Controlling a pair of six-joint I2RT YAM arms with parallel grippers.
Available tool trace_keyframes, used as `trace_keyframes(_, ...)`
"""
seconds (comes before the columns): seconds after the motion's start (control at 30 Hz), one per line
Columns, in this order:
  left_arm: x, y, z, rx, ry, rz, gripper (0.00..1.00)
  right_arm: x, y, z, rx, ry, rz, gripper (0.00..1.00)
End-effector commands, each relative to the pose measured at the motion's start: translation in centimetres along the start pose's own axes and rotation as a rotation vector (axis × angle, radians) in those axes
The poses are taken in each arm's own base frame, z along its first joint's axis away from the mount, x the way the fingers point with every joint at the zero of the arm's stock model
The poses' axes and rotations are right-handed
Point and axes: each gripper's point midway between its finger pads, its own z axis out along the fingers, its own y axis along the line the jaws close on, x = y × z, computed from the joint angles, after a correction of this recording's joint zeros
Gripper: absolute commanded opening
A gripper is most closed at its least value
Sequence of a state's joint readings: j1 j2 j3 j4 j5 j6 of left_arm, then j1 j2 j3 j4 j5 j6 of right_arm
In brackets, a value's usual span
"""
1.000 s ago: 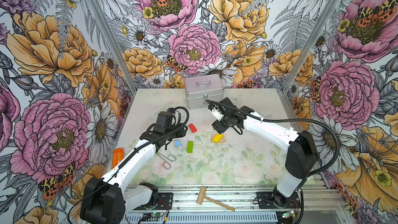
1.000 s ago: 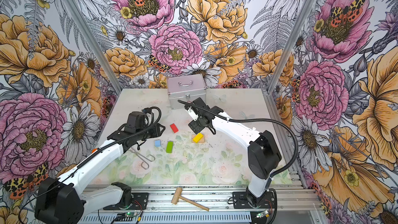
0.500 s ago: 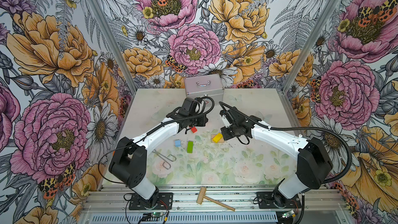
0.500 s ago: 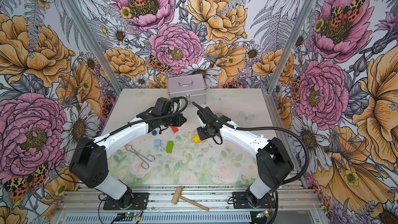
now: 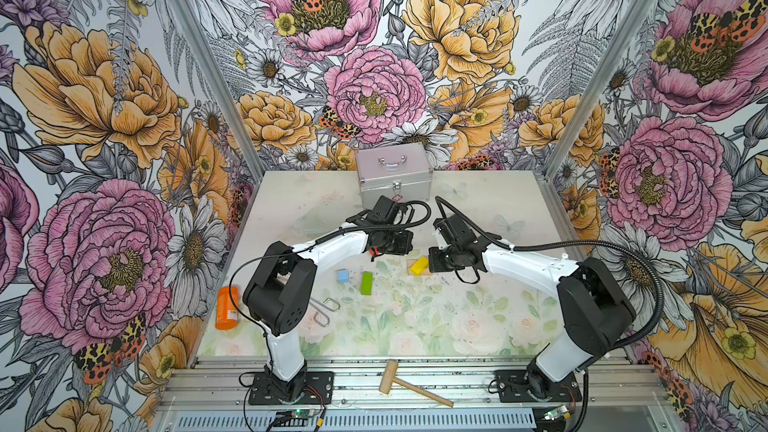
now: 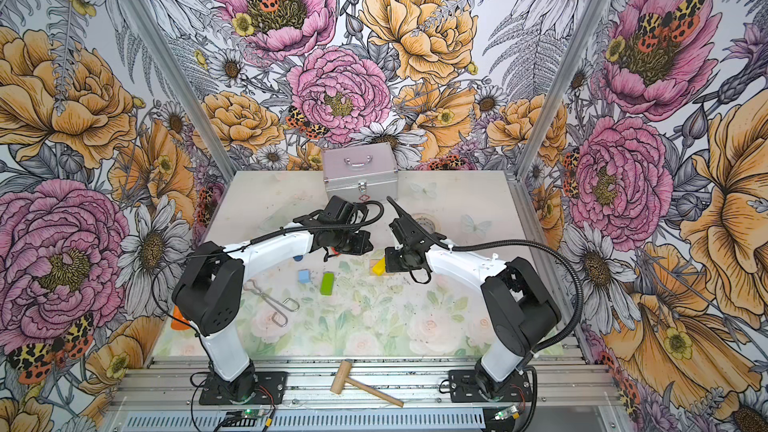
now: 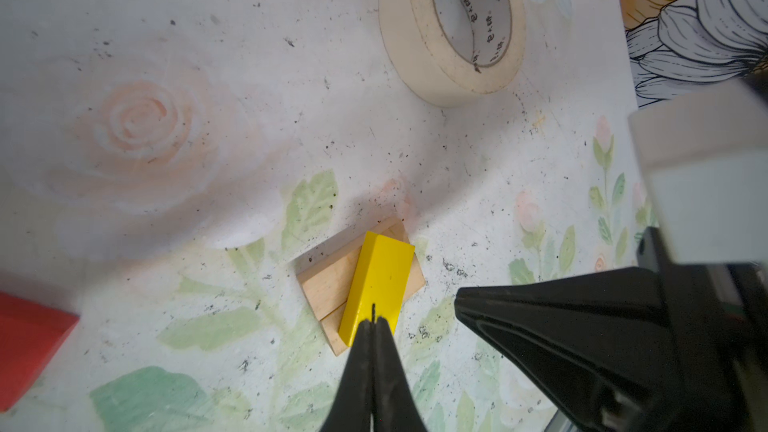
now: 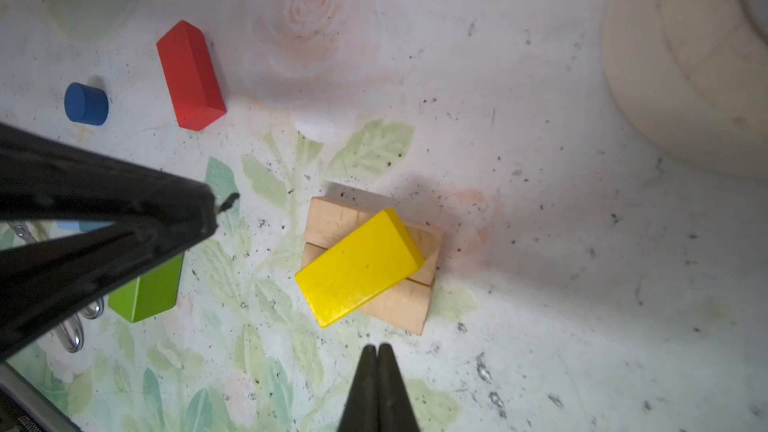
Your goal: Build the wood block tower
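The tower so far is just two plain tan wood bars (image 8: 399,307) lying side by side on the floral table (image 5: 478,209) as a base. A yellow wood bar (image 8: 359,268) lies flat on top, crossing their seam but skewed, with one corner poking past the edge. My guess is it needs to sit square so the red wood bar (image 8: 191,74) fits beside it. Red lies loose on the table near the dark blue short cylinder (image 8: 86,103). The green wood bar (image 5: 366,283) and light blue cube (image 5: 342,276) are loose too, toward the front.

Both tools are pinched fully closed and empty. The right gripper (image 8: 377,351) has its tips just beside the tan base, not touching. The left gripper (image 7: 374,324) hangs close to the yellow's end, and I can't tell if there's contact. Closed tips look set for nudging, not picking.
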State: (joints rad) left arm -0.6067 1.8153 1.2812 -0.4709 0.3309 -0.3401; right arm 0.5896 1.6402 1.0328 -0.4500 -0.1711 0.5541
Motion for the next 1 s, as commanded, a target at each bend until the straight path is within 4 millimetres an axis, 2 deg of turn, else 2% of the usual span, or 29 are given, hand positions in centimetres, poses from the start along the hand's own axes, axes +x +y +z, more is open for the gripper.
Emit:
trace_keyframes(0.0, 0.5, -0.3, 1.1, 0.017, 0.032, 0.012, 0.04, -0.5, 0.0, 0.5, -0.028, -0.015, 0.044, 0.0)
trace_keyframes(0.5, 1.5, 0.3, 2.1, 0.002, 0.063, 0.008, 0.04, 0.2, -1.0, 2.0, -0.006, 0.029, 0.077, 0.0)
trace_keyframes(0.97, 2.3, 1.0, 2.3, -0.017, 0.076, -0.003, 0.04, -0.6, -0.9, 2.8, -0.02, 0.027, 0.079, 0.0)
